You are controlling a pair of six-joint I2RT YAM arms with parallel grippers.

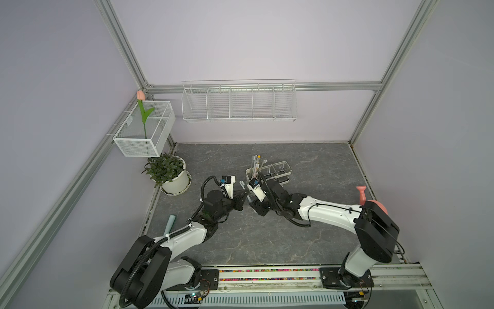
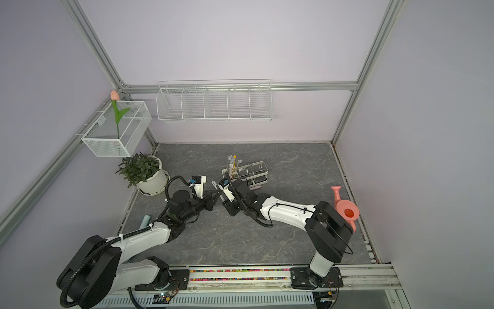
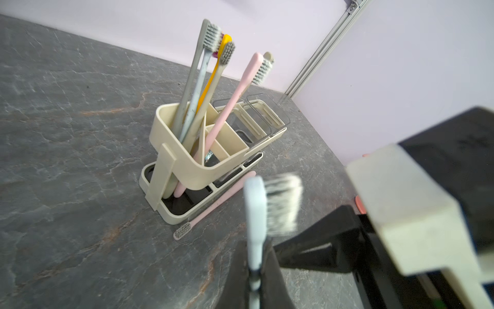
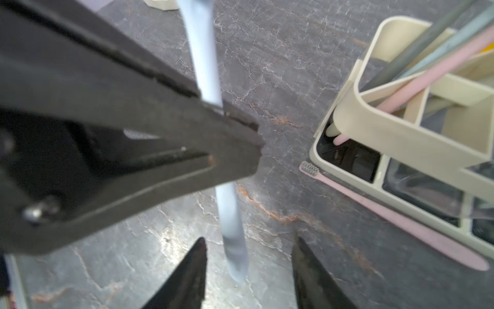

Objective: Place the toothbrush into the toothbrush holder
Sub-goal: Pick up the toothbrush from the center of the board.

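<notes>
The left gripper (image 4: 240, 144) pinches the pale blue plastic toothbrush (image 4: 207, 67) at mid-handle. Its handle end lies between the spread fingers of the right gripper (image 4: 248, 238), near the cream oblong plastic toothbrush holder (image 4: 374, 115).

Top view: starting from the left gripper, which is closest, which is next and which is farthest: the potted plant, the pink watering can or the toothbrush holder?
1. The toothbrush holder, just beyond the left gripper, slightly right.
2. The potted plant, off to the left side.
3. The pink watering can, far over on the right side.

Marbled tabletop (image 1: 267, 240): toothbrush holder (image 3: 197, 174), pink toothbrush (image 3: 216, 203) (beside), pot (image 1: 179, 184).
</notes>
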